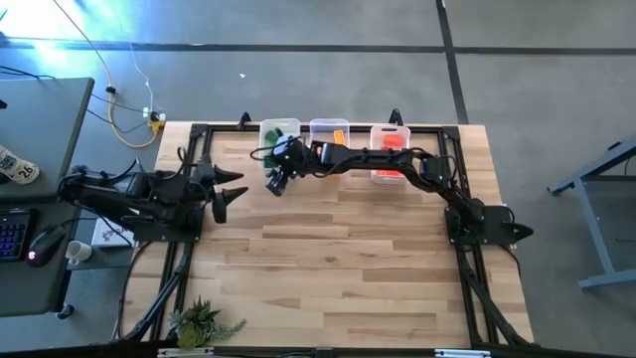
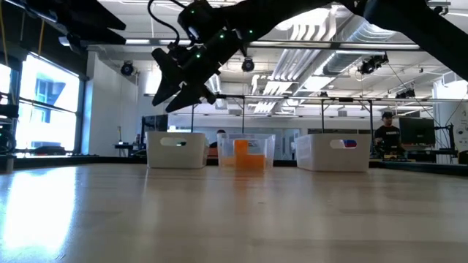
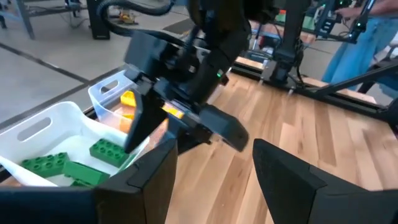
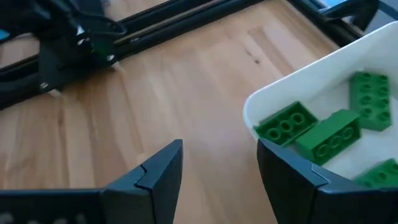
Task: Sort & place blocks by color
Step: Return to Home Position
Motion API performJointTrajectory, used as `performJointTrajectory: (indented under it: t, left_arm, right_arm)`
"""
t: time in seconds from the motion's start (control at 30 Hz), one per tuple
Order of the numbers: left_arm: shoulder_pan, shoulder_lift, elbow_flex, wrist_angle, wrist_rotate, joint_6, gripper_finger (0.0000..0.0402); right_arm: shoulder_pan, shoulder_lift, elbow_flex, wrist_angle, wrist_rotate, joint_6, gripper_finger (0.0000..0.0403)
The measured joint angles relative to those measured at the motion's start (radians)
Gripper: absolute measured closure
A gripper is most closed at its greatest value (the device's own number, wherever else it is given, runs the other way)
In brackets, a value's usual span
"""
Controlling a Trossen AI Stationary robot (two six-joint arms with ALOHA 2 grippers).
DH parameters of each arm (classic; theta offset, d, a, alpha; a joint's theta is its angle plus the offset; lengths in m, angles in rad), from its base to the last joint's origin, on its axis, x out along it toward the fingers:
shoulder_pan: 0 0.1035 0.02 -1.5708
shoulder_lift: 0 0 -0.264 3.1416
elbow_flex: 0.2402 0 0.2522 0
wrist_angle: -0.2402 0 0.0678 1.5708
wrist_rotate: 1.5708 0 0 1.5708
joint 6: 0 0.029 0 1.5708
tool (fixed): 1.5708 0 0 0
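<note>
Three translucent white bins stand in a row at the table's far edge. The left bin (image 1: 266, 127) holds several green blocks (image 4: 317, 134), which also show in the left wrist view (image 3: 81, 165). The middle bin (image 2: 268, 142) holds orange blocks (image 2: 248, 155). The right bin (image 1: 376, 131) holds red blocks (image 1: 390, 144). My right gripper (image 1: 276, 182) hangs open and empty just in front of the green bin's near rim (image 4: 292, 81), raised above the table (image 2: 179, 91). My left gripper (image 1: 234, 192) waits open near the table's left edge.
Bare wooden table top (image 1: 338, 259) spreads in front of the bins. A dark frame (image 1: 199, 134) runs along the table's edges. A small plant (image 1: 204, 323) sits at the near left corner. A person (image 2: 386, 131) stands in the room beyond the table.
</note>
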Motion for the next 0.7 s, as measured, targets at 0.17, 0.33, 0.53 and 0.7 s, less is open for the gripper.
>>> performJointTrajectory:
  t: [0.17,0.33,0.53,0.7]
  left_arm:
    - [-0.057,-0.024,0.0,-0.054,-0.063,0.0,0.0202]
    - [-0.104,-0.046,0.0,-0.125,-0.147,-0.001,0.0202]
    - [-0.134,-0.067,0.0,-0.154,-0.201,0.0,0.0202]
    - [-0.137,-0.069,-0.008,-0.138,-0.135,0.026,0.0202]
  right_arm:
    - [0.019,-0.007,-0.004,-0.057,0.0,-0.009,0.021]
    - [0.041,-0.031,-0.004,-0.139,0.081,-0.018,0.021]
    - [0.071,-0.048,-0.005,-0.261,0.124,-0.044,0.021]
    - [0.096,-0.052,-0.005,-0.356,0.118,-0.03,0.021]
